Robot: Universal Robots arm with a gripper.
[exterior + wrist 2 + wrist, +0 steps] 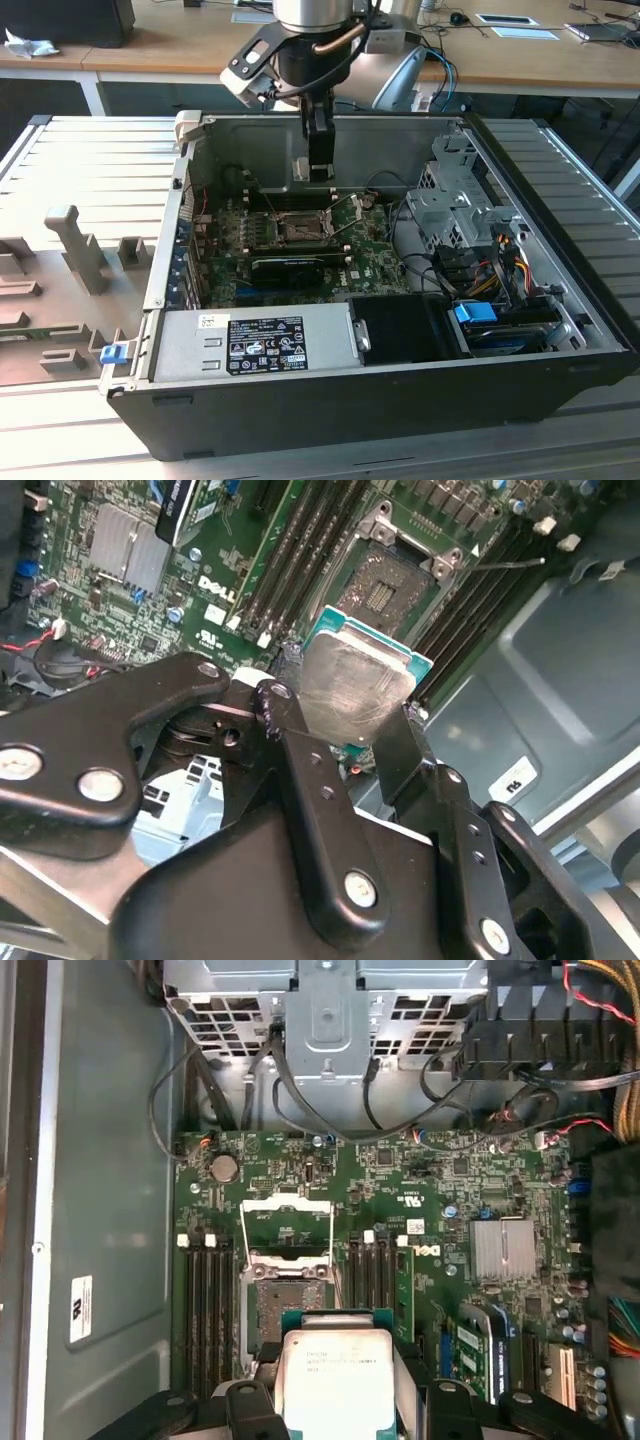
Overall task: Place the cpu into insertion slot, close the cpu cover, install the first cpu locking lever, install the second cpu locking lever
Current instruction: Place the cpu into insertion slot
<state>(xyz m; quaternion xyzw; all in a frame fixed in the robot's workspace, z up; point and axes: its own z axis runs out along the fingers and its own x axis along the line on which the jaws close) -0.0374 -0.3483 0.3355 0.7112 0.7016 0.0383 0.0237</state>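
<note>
Counted here: one cpu (350, 675), my one claw (345, 730) with two fingers (310, 780), one cpu cover (287, 1205), one socket (285, 1305), one computer case (350, 410), one power supply (250, 340).

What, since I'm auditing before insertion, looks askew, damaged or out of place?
Nothing stands out. The cpu sits square in the gripper's shut jaws, the cpu cover is swung open, and the socket lies bare.

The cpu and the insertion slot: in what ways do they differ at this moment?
The cpu has a pale silvery top; the insertion slot is dark. The cpu is clamped in the gripper; the insertion slot sits empty on the motherboard. Both are square.
</note>
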